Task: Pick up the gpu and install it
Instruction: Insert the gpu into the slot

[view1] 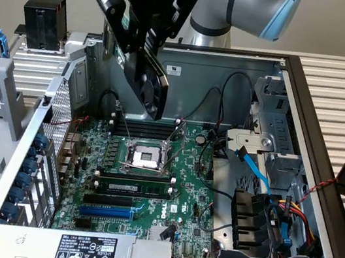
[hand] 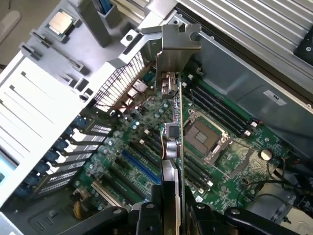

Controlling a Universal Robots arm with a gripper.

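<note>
The computer case [view1: 235, 70] is open on its upper side, so the way down to the motherboard [view1: 195, 192] is free from above. The gpu [view1: 151, 84], clamped in the gripper [view1: 143, 45], hangs in this free air, well clear of the board. Under it, the CPU socket [view1: 142, 157] and its metal levers stand up a little from the board. The blue expansion slot [view1: 107, 211] lies uncovered (its top is open to the air). At the exterior view's right, the drive cage [view1: 275, 126] and loose cables [view1: 254, 172] narrow the room. At the exterior view's left, the wall with blue clips [view1: 25, 170] closes it. The power supply [view1: 73, 248] blocks the near side.
</note>
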